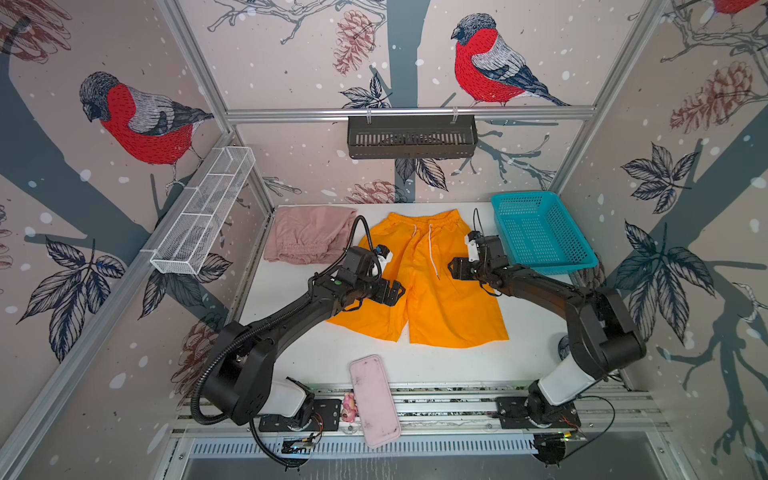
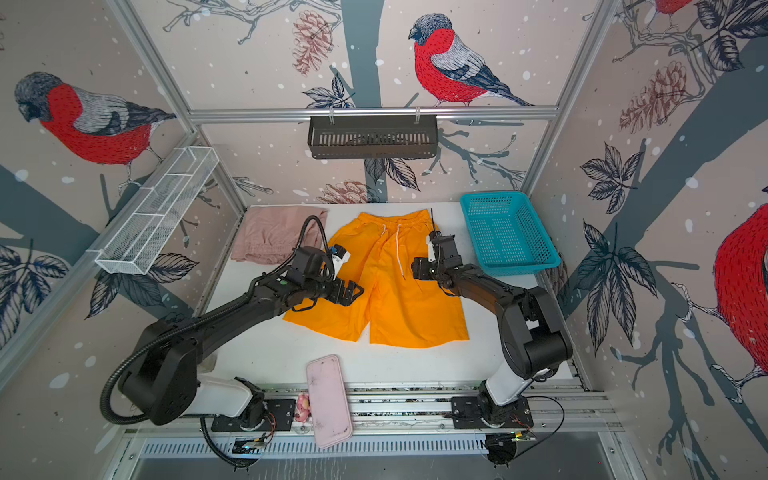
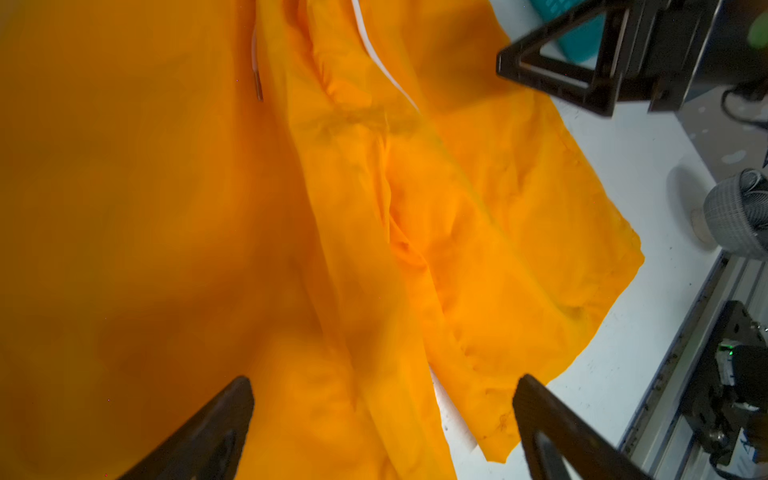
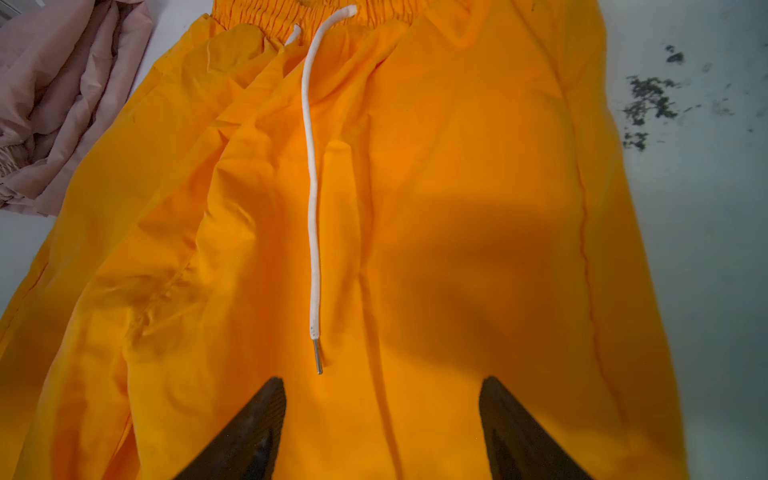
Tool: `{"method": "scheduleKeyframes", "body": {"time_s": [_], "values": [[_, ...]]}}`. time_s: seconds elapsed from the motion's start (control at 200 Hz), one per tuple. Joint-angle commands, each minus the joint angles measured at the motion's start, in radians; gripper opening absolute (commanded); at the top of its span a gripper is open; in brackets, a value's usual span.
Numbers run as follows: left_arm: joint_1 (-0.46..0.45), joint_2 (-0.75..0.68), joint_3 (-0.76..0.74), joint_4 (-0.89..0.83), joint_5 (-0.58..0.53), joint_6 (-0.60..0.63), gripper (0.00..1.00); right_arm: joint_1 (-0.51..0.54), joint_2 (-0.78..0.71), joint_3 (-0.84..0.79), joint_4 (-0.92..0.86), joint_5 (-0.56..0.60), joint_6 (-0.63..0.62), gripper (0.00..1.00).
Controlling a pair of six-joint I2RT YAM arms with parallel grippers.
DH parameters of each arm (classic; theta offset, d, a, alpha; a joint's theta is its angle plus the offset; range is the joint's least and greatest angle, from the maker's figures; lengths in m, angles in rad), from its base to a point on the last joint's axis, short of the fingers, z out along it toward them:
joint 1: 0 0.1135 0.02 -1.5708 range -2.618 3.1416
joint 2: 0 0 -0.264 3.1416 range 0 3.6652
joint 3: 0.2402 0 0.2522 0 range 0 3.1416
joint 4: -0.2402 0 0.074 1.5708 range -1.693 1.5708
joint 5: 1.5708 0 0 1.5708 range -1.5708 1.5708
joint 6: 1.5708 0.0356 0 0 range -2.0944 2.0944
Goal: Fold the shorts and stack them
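Note:
The bright orange shorts (image 1: pixel 432 299) (image 2: pixel 395 299) lie spread flat mid-table, elastic waist toward the back, with a white drawstring (image 4: pixel 312 187) trailing down the front. The dusty pink shorts (image 1: pixel 307 237) (image 2: pixel 274 232) (image 4: pixel 62 104) sit folded at the back left. My left gripper (image 1: pixel 394 291) (image 2: pixel 354 291) (image 3: pixel 382 382) hovers open over the orange shorts' left leg (image 3: pixel 374 208), with nothing between its fingers. My right gripper (image 1: pixel 455 266) (image 2: pixel 417 266) (image 4: pixel 382 382) is open over the right half of the orange shorts (image 4: pixel 415 166), just past the drawstring's metal tip.
A teal mesh basket (image 1: pixel 540 232) stands at the back right of the white table (image 1: pixel 457 365). A rigid pink tray (image 1: pixel 374 399) overhangs the front edge. A white wire shelf (image 1: pixel 203 212) hangs on the left wall and a black one (image 1: pixel 411 137) on the back wall.

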Motion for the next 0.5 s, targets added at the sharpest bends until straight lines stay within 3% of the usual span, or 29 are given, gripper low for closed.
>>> {"method": "scheduleKeyframes", "body": {"time_s": [0.0,0.275,0.495], "values": [[-0.051,0.011,-0.041,0.071,0.040,0.000,0.98,0.009,0.073,0.055,0.045,0.013,0.004,0.75],[-0.171,0.144,-0.051,0.183,0.075,-0.025,0.98,0.023,0.296,0.251,0.048,-0.015,0.010,0.75],[-0.302,0.285,0.057,0.253,0.091,-0.063,0.98,0.026,0.462,0.438,0.022,-0.079,0.008,0.75]]}}
